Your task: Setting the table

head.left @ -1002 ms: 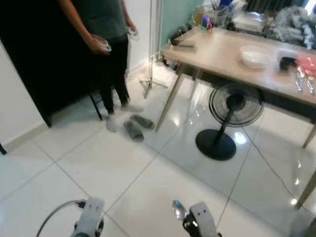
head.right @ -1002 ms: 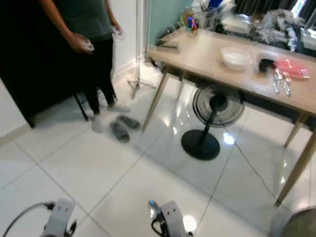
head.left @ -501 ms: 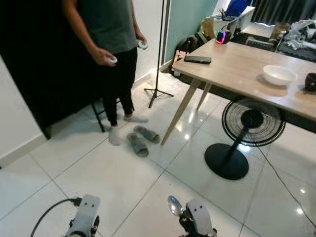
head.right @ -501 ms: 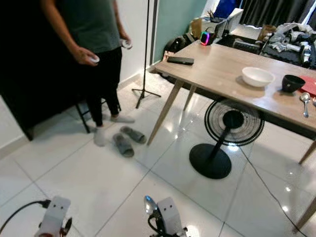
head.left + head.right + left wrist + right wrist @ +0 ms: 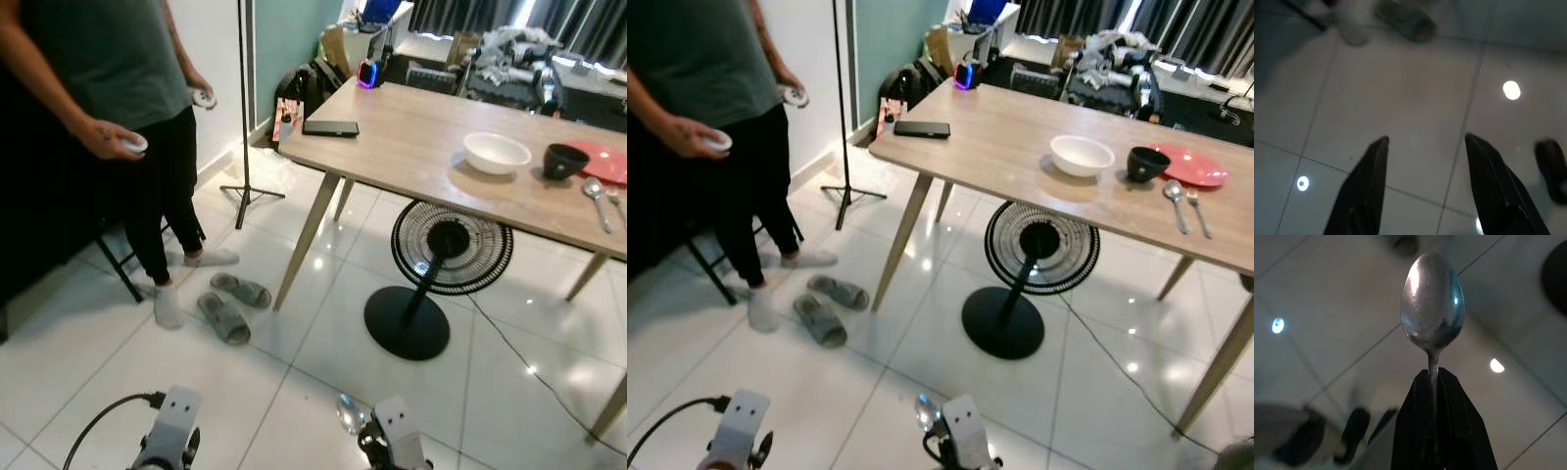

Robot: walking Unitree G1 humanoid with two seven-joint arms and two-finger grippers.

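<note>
Gripping one spoon, right gripper.

spoon: polished metal, mirror-bright bowl
floor: glossy pale tiles that reflect the lamps
bench: light wood grain, matt top, slanted wooden legs
bowl: smooth white, ceramic-looking
plate: red, slightly shiny
fan: black wire guard, matt black base
slippers: grey, soft-looking

Silver spoon clamped by its handle, bowl pointing outward over the tiled floor, wooden table set with white bowl, black cup, red plate, spoon and fork
</note>
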